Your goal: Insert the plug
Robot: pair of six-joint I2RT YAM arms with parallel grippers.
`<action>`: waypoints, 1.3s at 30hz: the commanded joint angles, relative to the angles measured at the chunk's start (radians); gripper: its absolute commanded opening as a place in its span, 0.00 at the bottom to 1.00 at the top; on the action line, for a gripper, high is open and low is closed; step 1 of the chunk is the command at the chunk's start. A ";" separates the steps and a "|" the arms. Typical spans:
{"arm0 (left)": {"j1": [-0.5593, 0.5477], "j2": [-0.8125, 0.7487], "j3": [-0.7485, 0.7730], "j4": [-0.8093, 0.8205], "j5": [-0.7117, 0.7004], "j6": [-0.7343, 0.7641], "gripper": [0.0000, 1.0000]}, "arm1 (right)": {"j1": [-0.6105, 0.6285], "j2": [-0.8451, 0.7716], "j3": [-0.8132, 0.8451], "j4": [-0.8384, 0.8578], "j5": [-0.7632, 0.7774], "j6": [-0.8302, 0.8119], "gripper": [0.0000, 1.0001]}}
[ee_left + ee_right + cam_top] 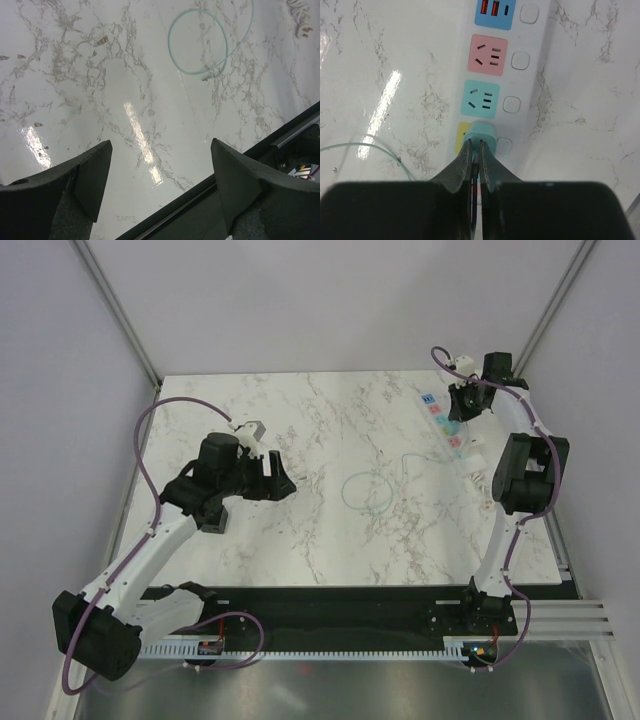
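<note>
1. The plug (481, 131), seen here as a pale-teal head, is set over the yellow socket (460, 138), next to the pink one at the near end of the power strip (532, 75). Full seating cannot be told.
2. The right gripper (476, 143) is pinched almost closed, with its tips touching the plug's near edge. The plug is wider than the slit, so it is judged not to be clasped.
3. The left gripper (161, 147) is spread wide and empty above the marble table (300, 420), well apart from the strip.
4. Risk: the plug could be tilted by an off-centre push from the narrow tips, and the pins jammed or only half entered.
5. Risk: the strip is not pinned down and could be slid or pivoted by the push.
6. Risk: the pale-green cable (169, 40) lies in a loose loop. If it is snagged on withdrawal, the plug could be tugged out.
</note>
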 commanded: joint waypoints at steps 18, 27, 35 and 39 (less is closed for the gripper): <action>-0.002 -0.029 0.011 0.015 0.013 -0.044 0.87 | -0.062 0.208 -0.031 -0.106 0.068 0.075 0.09; 0.000 -0.034 0.020 0.006 -0.002 -0.027 0.87 | -0.045 0.199 -0.057 -0.108 0.131 0.087 0.10; -0.002 -0.075 0.035 -0.015 -0.018 -0.019 0.88 | -0.045 0.167 -0.034 -0.094 0.146 0.101 0.28; 0.000 -0.083 0.037 -0.020 -0.034 -0.033 0.88 | -0.044 0.124 -0.014 -0.063 0.103 0.124 0.36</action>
